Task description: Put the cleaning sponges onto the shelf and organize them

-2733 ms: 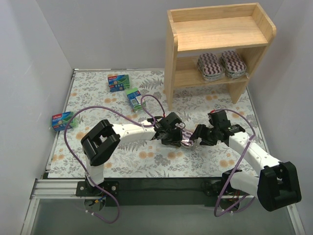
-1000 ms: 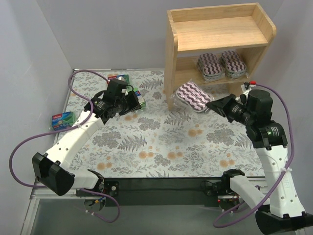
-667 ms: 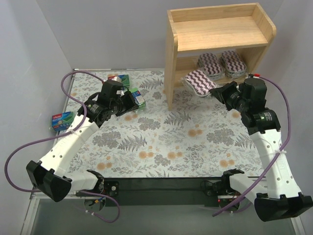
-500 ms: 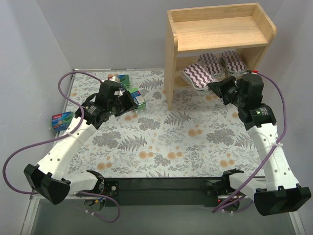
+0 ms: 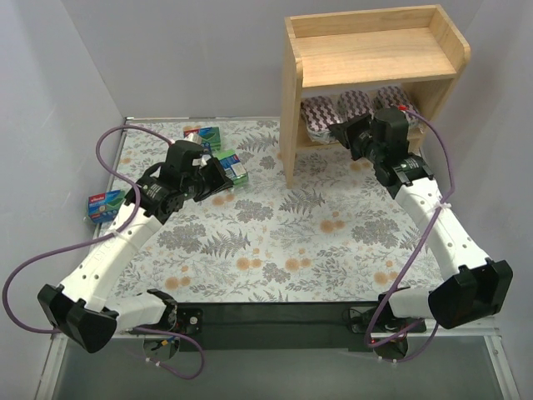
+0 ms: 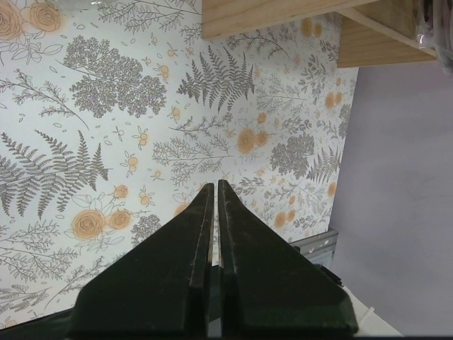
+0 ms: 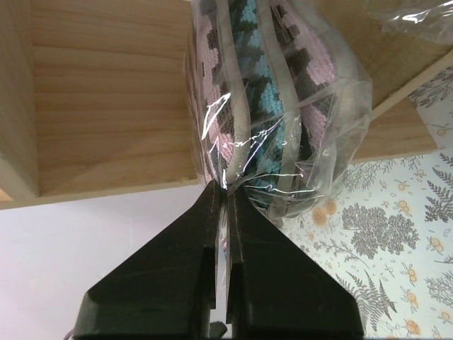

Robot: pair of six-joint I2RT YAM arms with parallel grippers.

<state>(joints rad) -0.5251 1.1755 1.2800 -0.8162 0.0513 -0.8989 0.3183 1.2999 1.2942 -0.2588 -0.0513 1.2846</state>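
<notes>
The wooden shelf [image 5: 375,54] stands at the back right. Three maroon-and-white striped oval pads lie on its lower tier. My right gripper [image 5: 339,131] is shut on the plastic wrapper of the leftmost pad [image 5: 315,112], which sits at the tier's left end. In the right wrist view the fingers [image 7: 212,212] pinch the wrapper of that pad [image 7: 269,106] against the shelf [image 7: 106,106]. My left gripper [image 5: 218,177] is shut and empty, just left of a green sponge pack [image 5: 232,165]. Two more green packs lie at the back [image 5: 202,138] and at the far left [image 5: 106,204].
The floral mat [image 5: 275,242] covers the table between the arms. In the left wrist view my shut gripper [image 6: 215,187] hovers over bare mat, with the shelf foot [image 6: 269,14] at the top. Grey walls close in on both sides.
My right gripper has carried the striped pad left into place on the shelf's lower tier. My left arm has shifted only slightly near the green packs.
</notes>
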